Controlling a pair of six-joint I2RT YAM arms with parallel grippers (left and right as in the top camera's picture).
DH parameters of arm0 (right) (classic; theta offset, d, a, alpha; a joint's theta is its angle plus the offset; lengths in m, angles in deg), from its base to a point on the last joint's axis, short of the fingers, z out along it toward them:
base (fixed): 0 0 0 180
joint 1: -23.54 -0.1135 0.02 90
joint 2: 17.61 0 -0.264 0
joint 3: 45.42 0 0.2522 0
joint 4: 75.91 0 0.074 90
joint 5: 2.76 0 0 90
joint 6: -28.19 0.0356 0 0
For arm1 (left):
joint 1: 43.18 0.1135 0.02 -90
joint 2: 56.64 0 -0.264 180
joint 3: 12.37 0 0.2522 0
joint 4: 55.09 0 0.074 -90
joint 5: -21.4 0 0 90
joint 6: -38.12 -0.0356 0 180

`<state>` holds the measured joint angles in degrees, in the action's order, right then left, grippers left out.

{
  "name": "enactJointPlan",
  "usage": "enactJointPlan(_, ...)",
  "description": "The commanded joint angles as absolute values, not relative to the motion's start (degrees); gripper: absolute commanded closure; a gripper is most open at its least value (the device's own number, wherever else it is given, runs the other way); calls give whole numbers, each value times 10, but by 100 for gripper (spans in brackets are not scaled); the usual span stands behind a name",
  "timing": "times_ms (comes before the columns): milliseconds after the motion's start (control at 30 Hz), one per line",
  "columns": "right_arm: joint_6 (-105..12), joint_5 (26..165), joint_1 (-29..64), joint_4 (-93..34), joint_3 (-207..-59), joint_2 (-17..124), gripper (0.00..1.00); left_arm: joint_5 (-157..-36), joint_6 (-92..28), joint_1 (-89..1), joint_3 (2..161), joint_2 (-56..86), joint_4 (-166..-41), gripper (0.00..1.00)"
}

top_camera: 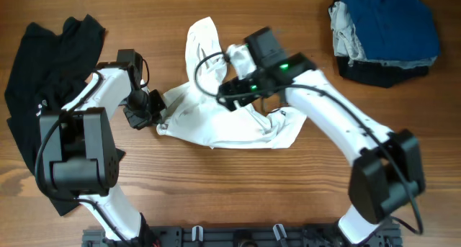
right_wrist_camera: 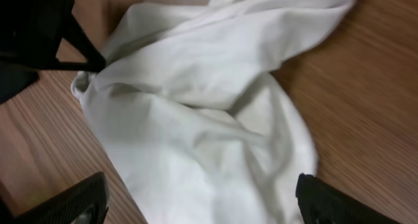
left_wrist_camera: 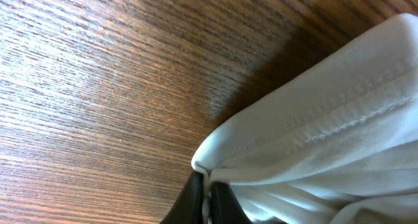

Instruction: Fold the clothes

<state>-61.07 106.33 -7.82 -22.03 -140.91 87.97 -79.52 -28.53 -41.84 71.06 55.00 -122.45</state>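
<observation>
White garment (top_camera: 238,124) pinched by left claw (left_wrist_camera: 208,186) (fingertips mostly cropped).

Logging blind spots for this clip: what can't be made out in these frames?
Overhead: the right arm covers the middle of the white garment, so whether the right gripper touches it is hidden.
Overhead: the top edge cuts the clothes pile; pieces cannot be counted.
Left wrist: the bottom edge crops the left gripper to its tips.
</observation>
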Motion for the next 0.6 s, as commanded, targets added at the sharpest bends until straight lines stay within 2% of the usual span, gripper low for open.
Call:
enactJointPlan(0, -607, 1013, -105, -243, -1403, 935, 10, -764, -292, -418, 700, 547, -1219, 96)
enactJointPlan(200, -571, 962, -111, -271, -1403, 974, 15, -764, -292, -418, 700, 547, -1218, 96)
enactJointPlan(333, -571, 931, -111, -281, -1403, 978, 30, -764, -292, -418, 700, 547, -1218, 96)
enactJointPlan(367, -573, 927, -111, -284, -1403, 980, 35, -764, -292, -418, 700, 547, -1218, 96)
enactJointPlan(500, -573, 895, -111, -292, -1403, 983, 96, -764, -292, -418, 700, 547, -1218, 96)
enactJointPlan(567, -572, 883, -109, -293, -1404, 980, 96, -764, -292, -418, 700, 547, -1219, 96)
